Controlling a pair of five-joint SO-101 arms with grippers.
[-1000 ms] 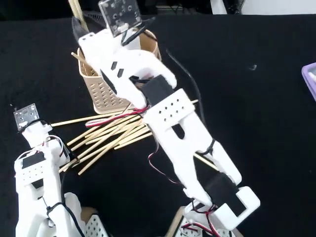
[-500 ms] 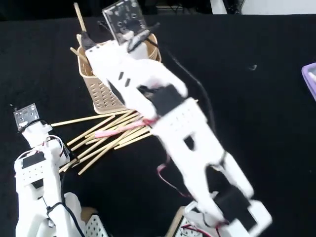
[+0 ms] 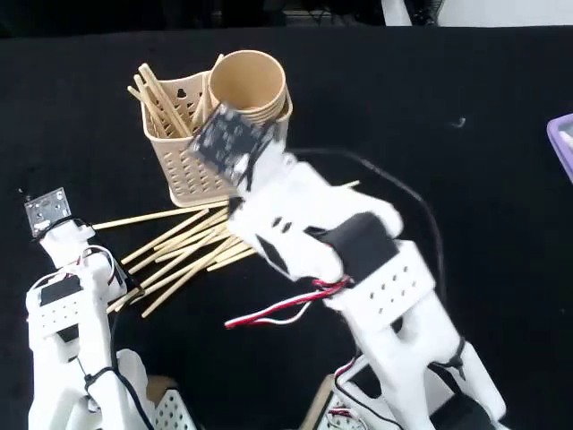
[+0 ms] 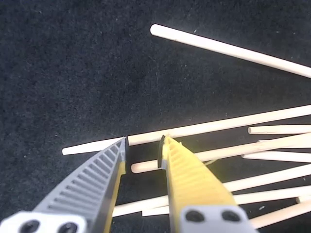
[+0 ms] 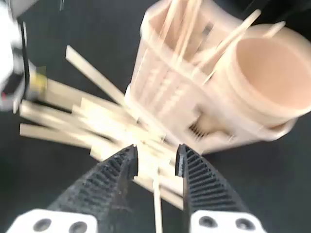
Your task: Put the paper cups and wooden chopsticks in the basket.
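1. A beige perforated plastic basket (image 3: pixel 183 170) stands upright on the black desk (image 3: pixel 466 206), toward its far left part.
2. A nested stack of tan paper cups (image 3: pixel 248 82) sits inside the basket at its right end. The stack is mouth up, and its rim is higher than the basket wall.
3. A bundle of pale wooden chopsticks (image 3: pixel 159 94) leans in the left part of the basket, with the ends poking above the rim.
4. Many loose wooden chopsticks (image 3: pixel 183 251) lie flat on the desk in a fan just in front of the basket, between it and the left arm (image 3: pixel 63 305).
5. The white right arm (image 3: pixel 358 269) extends from the near edge of the desk toward the basket, with its wrist over the basket's near side.
6. The right claw (image 5: pixel 155 155) is open. Its two black ribbed fingers are apart with nothing between them, and it hangs above the loose chopsticks close to the basket's near wall.
7. The left arm stands at the near left corner of the desk.
8. The left claw (image 4: pixel 142 145) points down at the outer end of the loose pile. Its grey and yellow fingers are a narrow gap apart and hold nothing.
9. One chopstick crosses under the left claw's tips, and the blunt end of another lies below the gap. Whether the tips touch the sticks cannot be told.
10. Part of a purple object (image 3: pixel 561 139) shows at the desk's right edge, well apart from the basket.
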